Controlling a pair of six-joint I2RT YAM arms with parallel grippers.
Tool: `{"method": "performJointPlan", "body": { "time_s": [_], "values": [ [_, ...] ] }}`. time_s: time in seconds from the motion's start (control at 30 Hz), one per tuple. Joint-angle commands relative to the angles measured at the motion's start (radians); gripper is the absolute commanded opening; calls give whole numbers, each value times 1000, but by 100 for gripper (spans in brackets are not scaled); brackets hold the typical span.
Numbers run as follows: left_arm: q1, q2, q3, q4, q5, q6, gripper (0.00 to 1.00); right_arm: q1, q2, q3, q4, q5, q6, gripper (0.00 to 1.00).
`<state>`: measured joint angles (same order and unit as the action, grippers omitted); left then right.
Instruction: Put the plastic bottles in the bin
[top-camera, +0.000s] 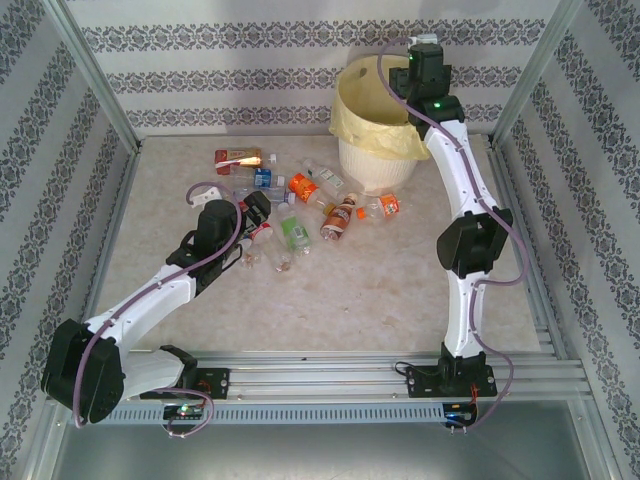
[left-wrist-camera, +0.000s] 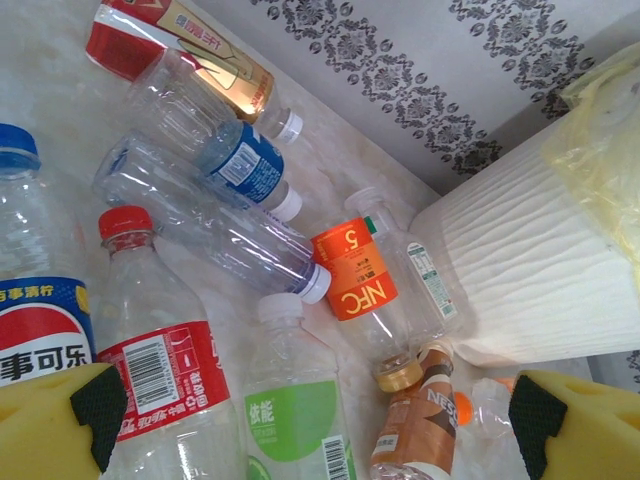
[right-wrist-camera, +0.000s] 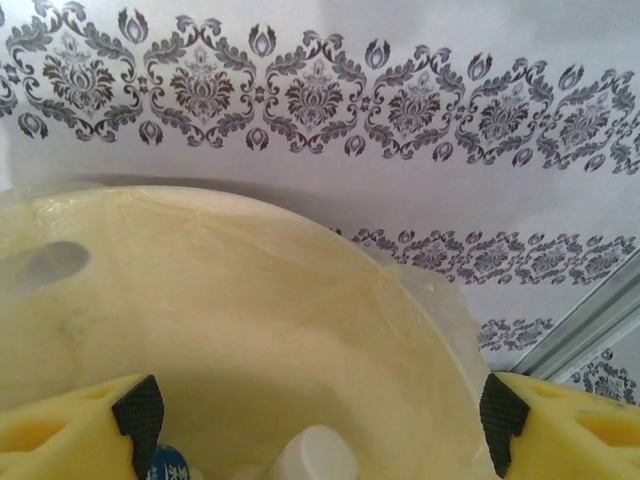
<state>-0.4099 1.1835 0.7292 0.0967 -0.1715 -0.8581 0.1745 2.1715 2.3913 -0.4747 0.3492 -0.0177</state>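
Note:
Several plastic bottles lie in a heap on the table left of the bin (top-camera: 375, 170). My left gripper (left-wrist-camera: 316, 420) hangs open just over them, above a green-labelled bottle (left-wrist-camera: 295, 420), with a red-labelled bottle (left-wrist-camera: 165, 375) on its left and a brown one (left-wrist-camera: 415, 420) on its right. An orange-labelled bottle (left-wrist-camera: 355, 270) lies by the bin's ribbed wall (left-wrist-camera: 520, 270). My right gripper (right-wrist-camera: 320, 415) is open over the bin's yellow bag (right-wrist-camera: 250, 300). Low between its fingers, inside the bag, shows a white bottle cap (right-wrist-camera: 315, 458), touching neither pad.
Patterned walls and metal frame posts (top-camera: 100, 90) close in the table on three sides. The bin stands against the back wall. A rail (top-camera: 330, 375) runs along the near edge. Bare tabletop (top-camera: 360, 290) lies between the heap and the arm bases.

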Motion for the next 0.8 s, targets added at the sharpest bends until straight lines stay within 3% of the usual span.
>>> {"method": "performJointPlan", "body": {
  "time_s": [0.0,0.13,0.23,0.77],
  "values": [
    [15,2,16,-76,-41,-36,99,10,-90,-28,-17,-23,38,85],
    [15,17,26,-112,-52,-59,99,11,-182,-141,28,-54,73,89],
    [17,20,31,-143,-64,-78,99,9,-259,-240,74,-79,102,98],
    [34,33,33,-189,-65,-123,99,-22,-731,-870,281,-227,416,98]
  ]
}}
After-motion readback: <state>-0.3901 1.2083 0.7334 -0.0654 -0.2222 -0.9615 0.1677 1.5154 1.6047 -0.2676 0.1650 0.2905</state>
